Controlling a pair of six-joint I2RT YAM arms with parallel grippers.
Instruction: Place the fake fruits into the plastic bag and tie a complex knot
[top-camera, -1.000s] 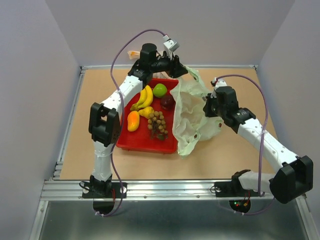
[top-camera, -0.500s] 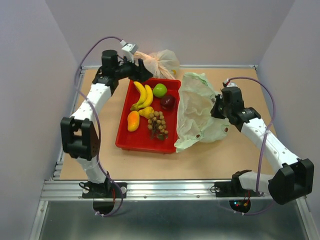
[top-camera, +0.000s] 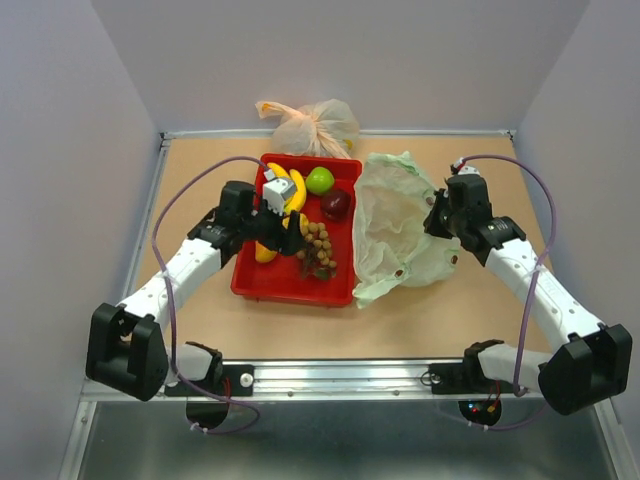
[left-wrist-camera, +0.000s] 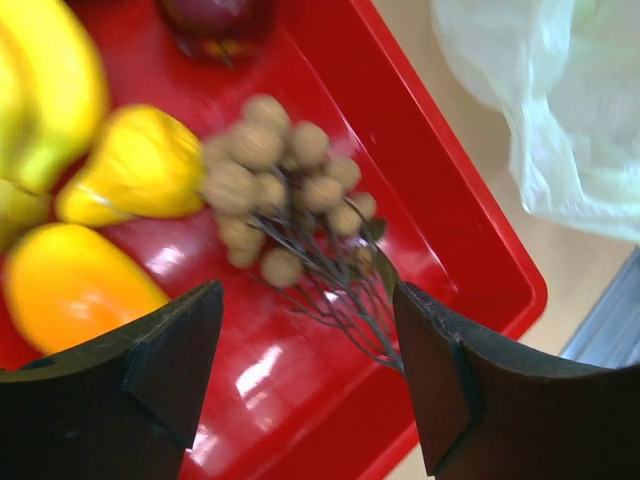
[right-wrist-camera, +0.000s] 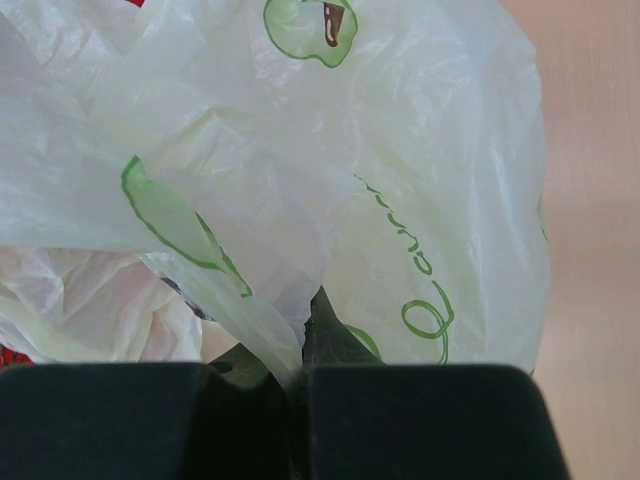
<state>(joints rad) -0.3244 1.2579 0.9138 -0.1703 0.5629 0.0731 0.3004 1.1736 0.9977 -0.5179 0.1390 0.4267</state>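
The fake fruits lie in a red tray (top-camera: 288, 291): two bananas (top-camera: 296, 194), a green apple (top-camera: 320, 180), a dark red apple (top-camera: 336, 204), a mango (top-camera: 263, 253) and brown berries (top-camera: 318, 247). My left gripper (top-camera: 284, 232) hovers open just above the tray, the berries (left-wrist-camera: 285, 190) and their stems ahead of its fingers (left-wrist-camera: 170, 350), the mango (left-wrist-camera: 70, 285) to its left. Nothing sits between the jaws. The pale-green plastic bag (top-camera: 388, 225) lies spread to the right of the tray. My right gripper (top-camera: 437, 216) is shut on the bag's right edge (right-wrist-camera: 350, 170). No knot shows.
An orange translucent knotted bag (top-camera: 310, 122) rests against the back wall behind the tray. Grey walls stand on three sides, and a metal rail (top-camera: 340, 375) runs along the near edge by the arm bases.
My left arm swung from the back corner by the orange bag down to the tray, its jaws open over the berries. The right gripper stayed shut on the bag, barely moving.
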